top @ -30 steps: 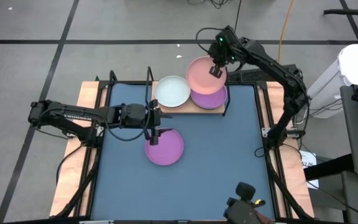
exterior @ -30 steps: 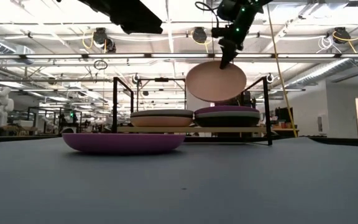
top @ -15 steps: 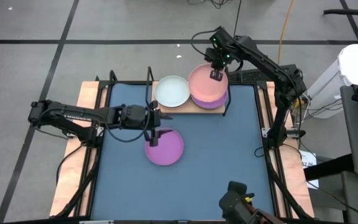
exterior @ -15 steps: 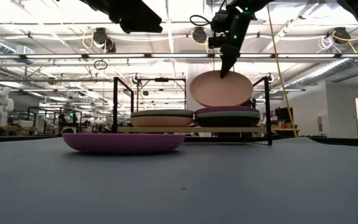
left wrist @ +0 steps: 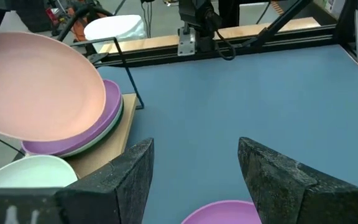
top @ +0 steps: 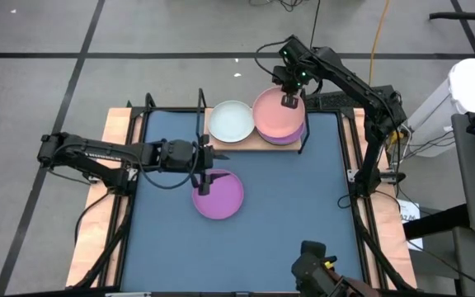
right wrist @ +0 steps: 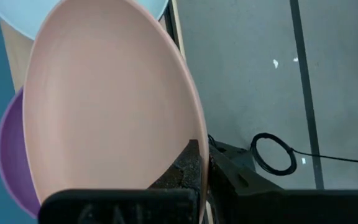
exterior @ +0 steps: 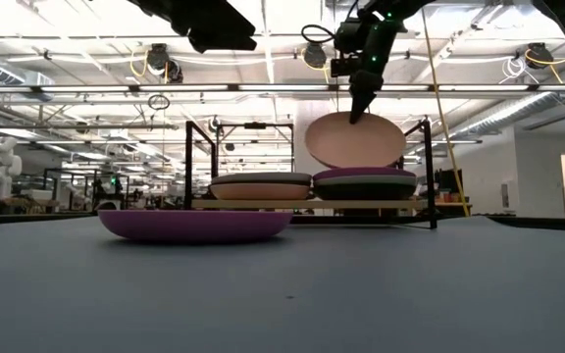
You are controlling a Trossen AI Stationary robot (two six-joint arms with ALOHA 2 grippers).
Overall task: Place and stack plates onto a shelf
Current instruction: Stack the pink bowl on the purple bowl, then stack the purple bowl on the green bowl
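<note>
My right gripper (top: 289,100) is shut on a pink plate (top: 277,117) over the right end of the shelf (top: 250,140). Below it is a stack topped by a purple plate (exterior: 364,175) with a green rim under that. A pale plate (top: 231,121) tops the stack on the shelf's left end (exterior: 260,185). Another purple plate (top: 218,195) lies flat on the blue table. My left gripper (left wrist: 194,168) is open and hangs well above that plate's far edge (left wrist: 222,213). My right gripper pinches the pink plate's far rim (right wrist: 197,134), one finger (right wrist: 185,165) over the dished side and the other (right wrist: 229,174) behind the rim. It comes from above, pointing down. The plate is tilted, its near edge (exterior: 356,165) low over the purple plate; whether they touch I cannot tell.
The shelf's black wire posts (exterior: 431,172) rise at its corners beside the stacks. Black rails (top: 355,177) line the table's sides. Bare blue tabletop (top: 295,223) spreads near and right of the loose purple plate. The left arm (top: 97,154) reaches in from the left.
My right gripper has come down and toward the near edge with the pink plate, still shut on its rim. The plate has sunk from well above the right stack to just over it and now lies flatter.
</note>
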